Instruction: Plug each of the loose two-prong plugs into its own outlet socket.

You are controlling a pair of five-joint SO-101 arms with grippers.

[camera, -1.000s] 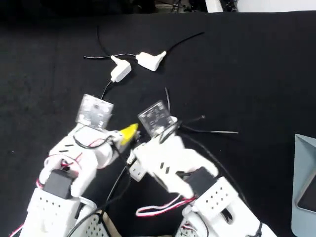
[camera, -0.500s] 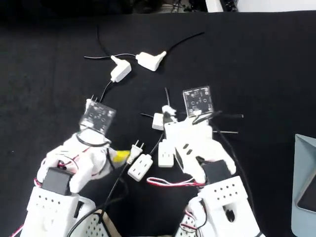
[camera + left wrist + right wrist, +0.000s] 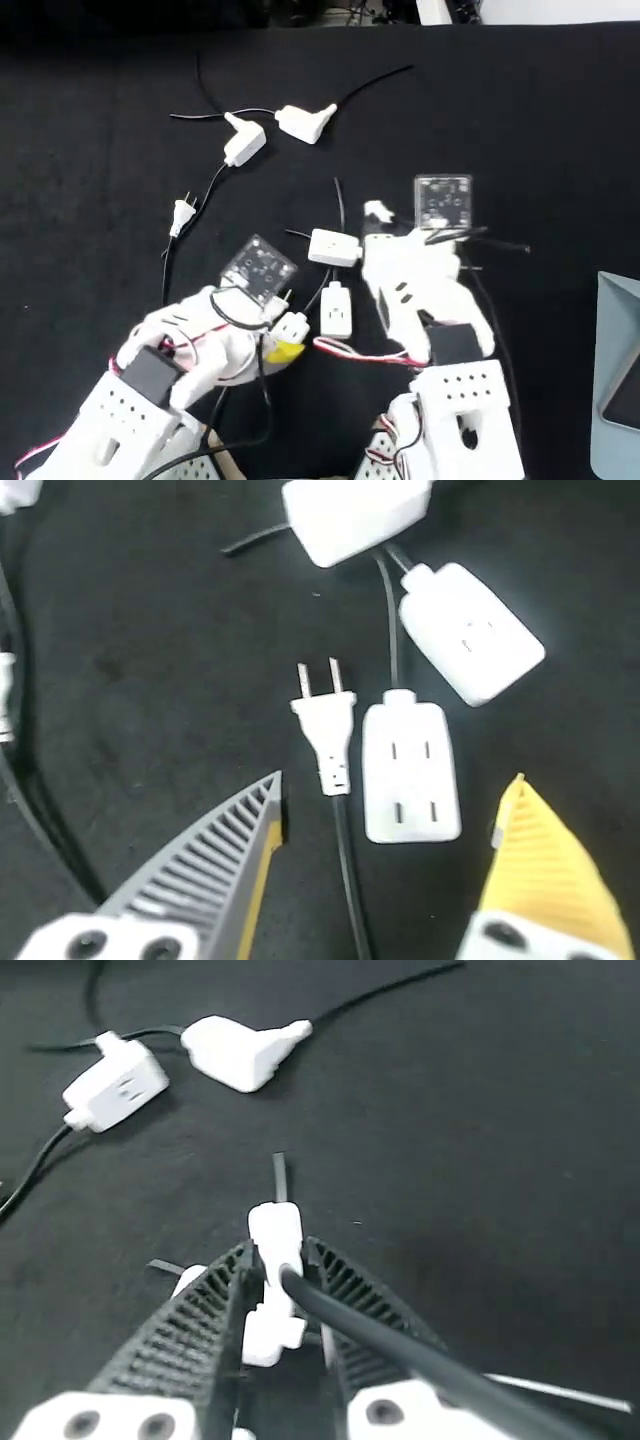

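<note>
My left gripper (image 3: 397, 780) hangs open just above a white two-prong plug (image 3: 325, 720) and a white double outlet socket (image 3: 410, 780) that lie side by side on the black table. In the high view this left gripper (image 3: 285, 337) is near the front, by that socket (image 3: 292, 327). My right gripper (image 3: 275, 1252) is shut on a white plug (image 3: 275, 1228) with a black cable; in the high view the right gripper (image 3: 378, 222) is right of the middle. Another loose plug (image 3: 182, 213) lies at the left.
Two more white sockets (image 3: 335, 247) (image 3: 336, 310) lie between the arms. Two white cable ends (image 3: 243, 145) (image 3: 305, 122) rest farther back, with black cables strewn around. A grey tray (image 3: 612, 380) stands at the right edge.
The left arm has swung right and toward the front, over the plug and socket, uncovering the plug at the left. The right gripper has moved right and back with its plug.
</note>
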